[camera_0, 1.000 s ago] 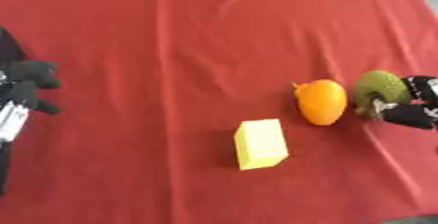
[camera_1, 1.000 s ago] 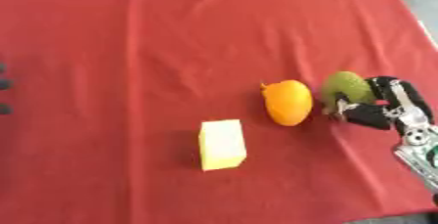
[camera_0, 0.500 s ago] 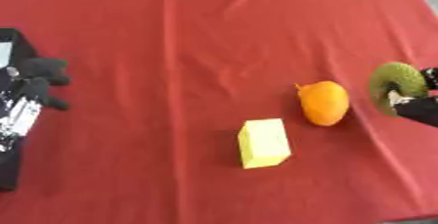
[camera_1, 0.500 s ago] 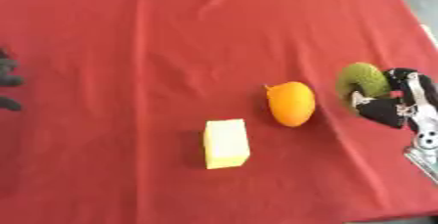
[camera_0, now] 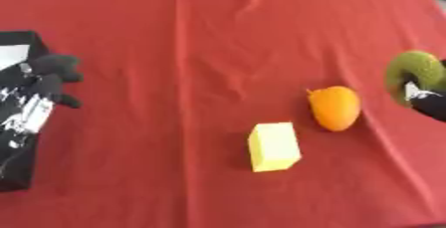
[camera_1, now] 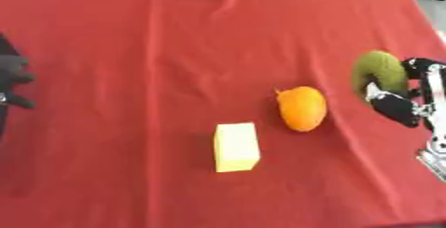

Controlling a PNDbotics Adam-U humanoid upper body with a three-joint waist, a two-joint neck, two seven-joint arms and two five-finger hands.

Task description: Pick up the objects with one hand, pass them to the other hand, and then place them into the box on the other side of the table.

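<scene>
The right hand came in from the right edge of the red cloth, its fingers curled round a green fruit — the fruit seemed raised off the cloth, though that was hard to tell; the orange fruit lay just left of the green fruit, apart from it; the yellow block lay further left and nearer the camera; the left hand hung well to the left of the orange fruit at the cloth's left edge, dark fingers bent and holding nothing — over a black shape.
</scene>
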